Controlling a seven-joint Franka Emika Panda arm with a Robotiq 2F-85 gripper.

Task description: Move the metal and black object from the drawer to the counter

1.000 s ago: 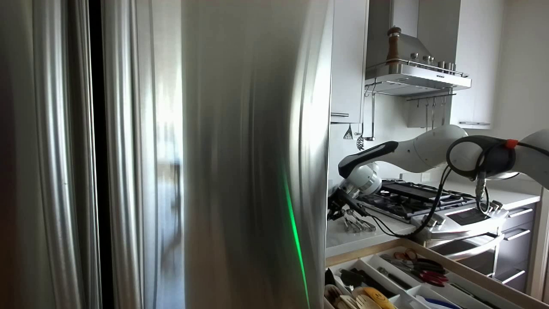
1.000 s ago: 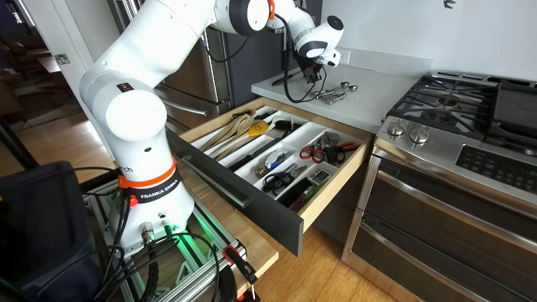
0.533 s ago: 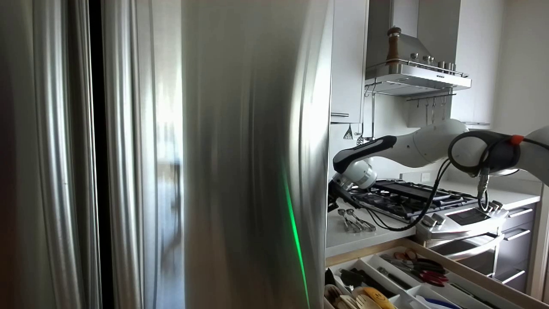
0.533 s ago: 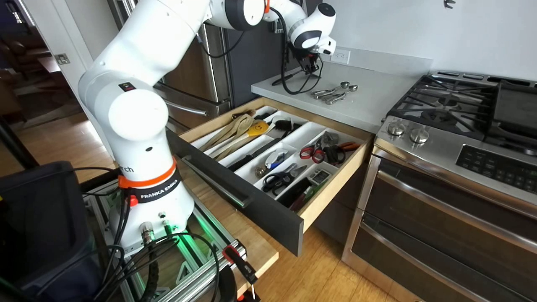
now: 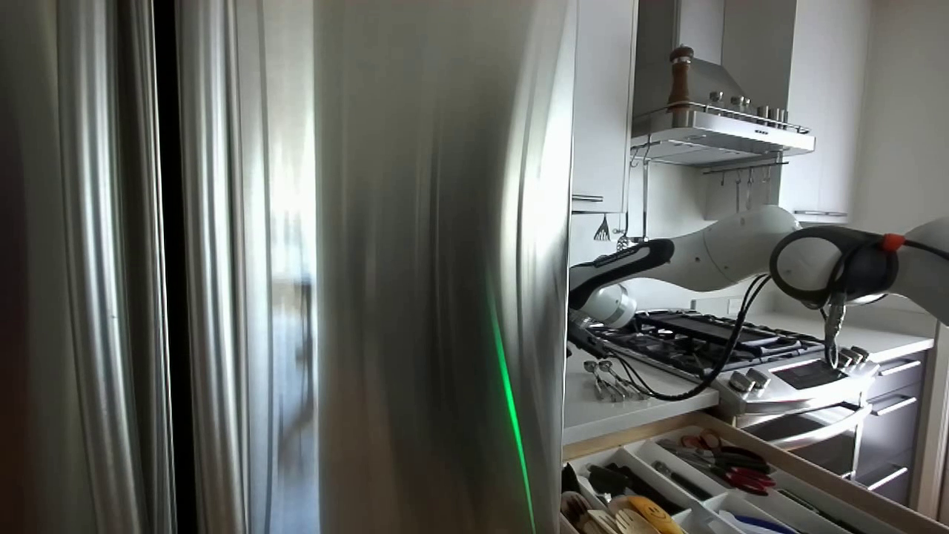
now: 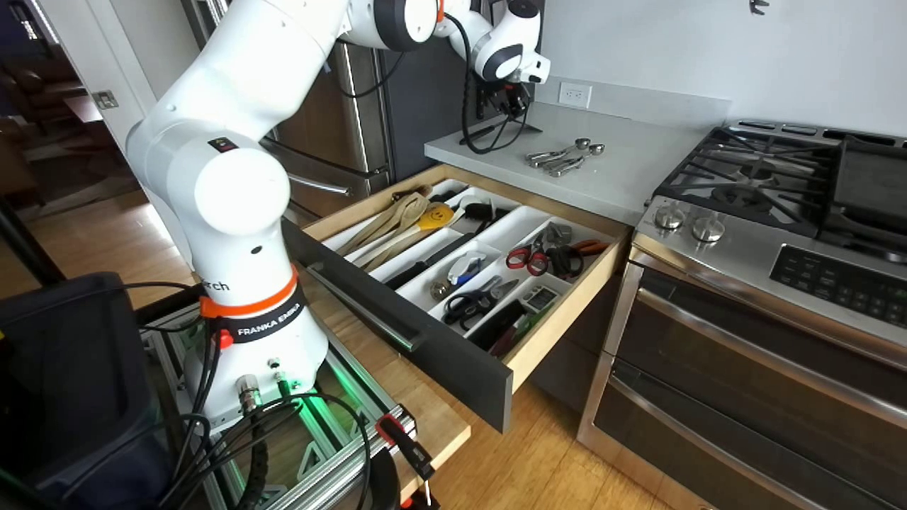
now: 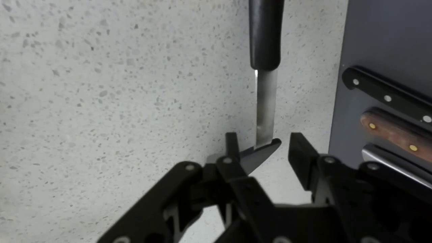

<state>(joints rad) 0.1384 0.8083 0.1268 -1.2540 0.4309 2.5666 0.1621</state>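
Observation:
The metal and black object [image 7: 266,104] lies on the speckled counter [image 7: 118,118]. It has a black handle, a flat metal shank and a dark, wide end. In an exterior view it lies on the counter near the dark side panel, its dark end [image 6: 531,128] partly below the gripper. My gripper [image 7: 263,141] is open, its fingers apart on either side of the shank's lower end as seen from the wrist. It hangs above the counter in an exterior view [image 6: 516,112]; the fridge edge hides it in the other view. The drawer [image 6: 560,333] stands open.
Metal scoops [image 6: 563,157] lie on the counter. The stove [image 6: 765,188] stands beside it. Knives hang on a dark panel [image 7: 378,37] close to the gripper. The fridge [image 5: 415,222] blocks much of an exterior view. The drawer holds scissors [image 6: 528,258] and wooden utensils [image 6: 386,219].
The arm has moved toward the fridge side and slightly up, away from the scoops. More of the object's dark end shows on the counter now. The drawer has not moved.

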